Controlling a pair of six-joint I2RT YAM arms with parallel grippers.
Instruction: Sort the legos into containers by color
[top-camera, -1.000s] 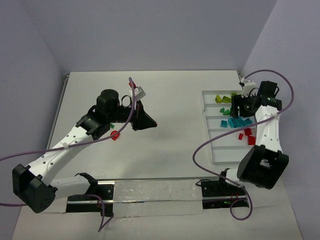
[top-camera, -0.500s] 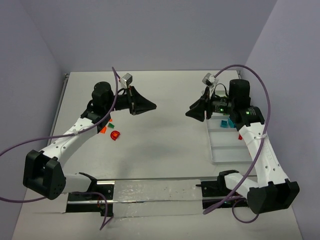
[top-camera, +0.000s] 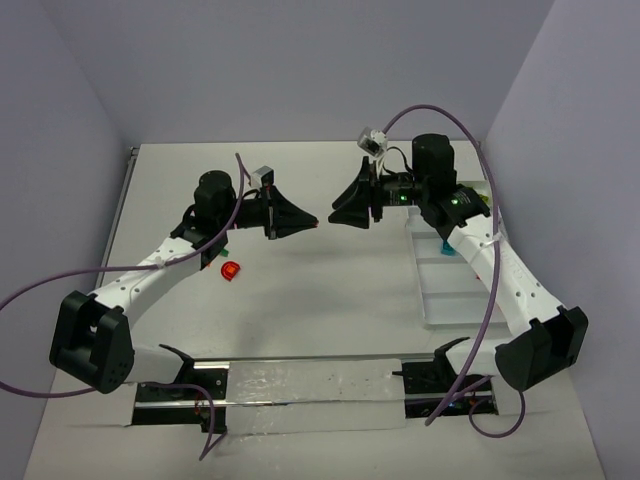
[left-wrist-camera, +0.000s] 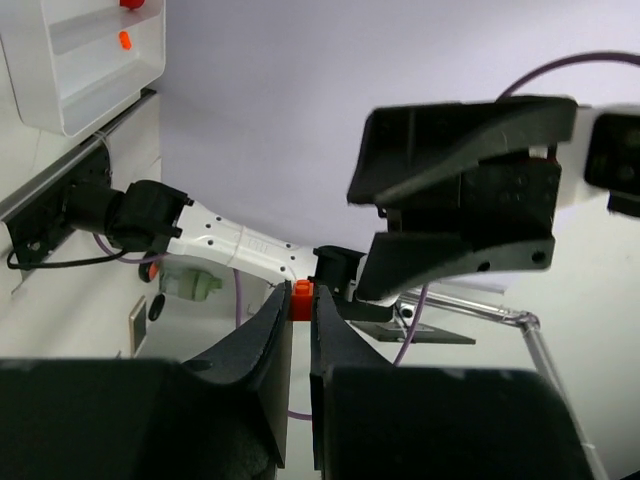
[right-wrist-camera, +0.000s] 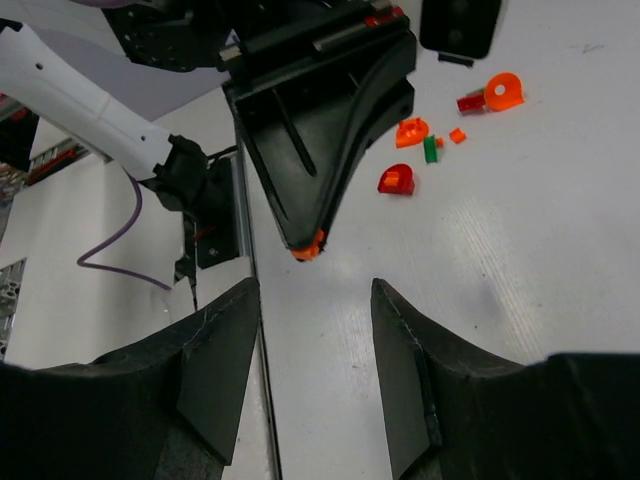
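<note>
Wrist-only: orange lego (left-wrist-camera: 303, 300) between left fingers (left-wrist-camera: 262, 345)

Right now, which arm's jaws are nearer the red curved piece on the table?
Left. The left arm runs close beside the red piece, jaws shut on an orange brick just beyond it; the right arm holds its jaws farther right, open, facing them.

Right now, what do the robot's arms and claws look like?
Both the left arm and right arm have white tube-like links with chunky black joints. A thin purple cable loops along each. The left gripper and right gripper are black, with two wedge-shaped fingers tapering to a point. A small grey box sits on each wrist.
</note>
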